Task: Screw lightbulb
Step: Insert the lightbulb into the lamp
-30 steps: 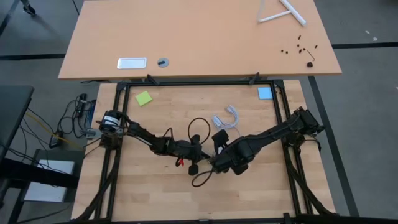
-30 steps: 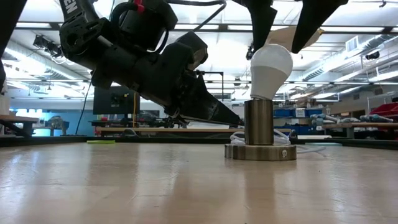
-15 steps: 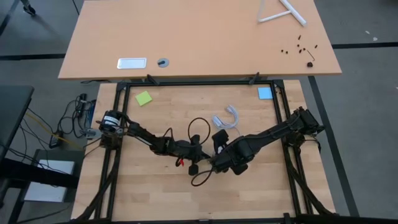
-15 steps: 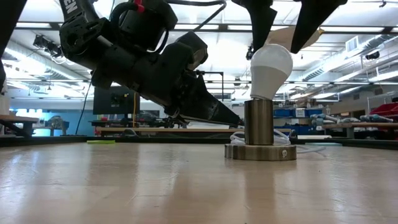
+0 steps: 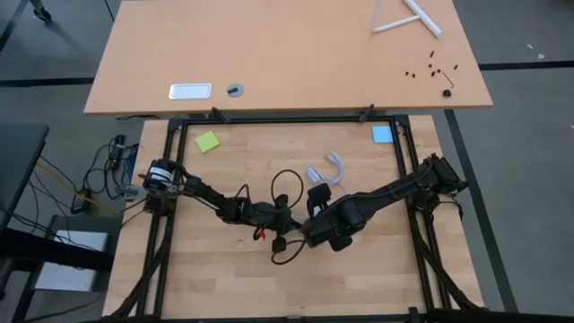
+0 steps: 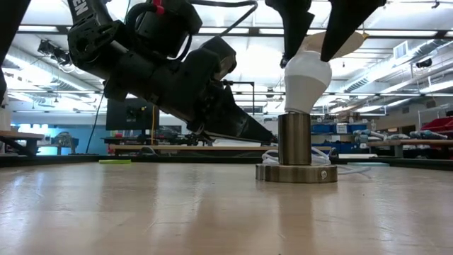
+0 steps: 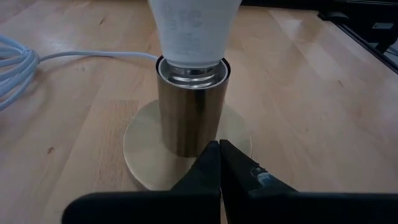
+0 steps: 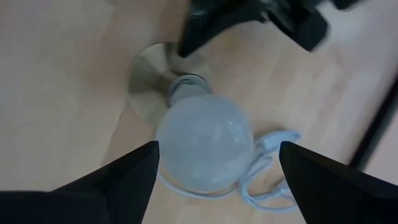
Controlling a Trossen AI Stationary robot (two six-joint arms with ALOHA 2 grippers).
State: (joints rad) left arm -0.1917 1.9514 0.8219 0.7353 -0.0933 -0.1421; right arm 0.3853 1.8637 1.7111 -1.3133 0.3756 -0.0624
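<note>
We see the lightbulb [image 6: 306, 78] upright in the socket [image 6: 296, 152]; right gripper [image 8: 214, 163] spread around it, left gripper [image 7: 219, 163] closed against the socket base, white cord [image 7: 18, 62] behind.

White frosted lightbulb [image 6: 307, 79], brassy metallic socket [image 7: 191, 112], white cord [image 7: 25, 59], pale woodgrain table [image 7: 323, 106].

This is a robotics lab or workshop hall — a large open room shows beyond the open jaws of the right gripper [image 6: 309, 32]. Long ceiling lights [image 6: 64, 30] hang in rows under exposed ducts, and workbenches [image 6: 417, 144] with blue shelving stand far behind. The wooden table [image 5: 224, 278] sits in a black metal frame [image 5: 170, 179], a second desk [image 5: 287, 54] beside it — cables [image 5: 99, 184] trail on the grey floor.
</note>
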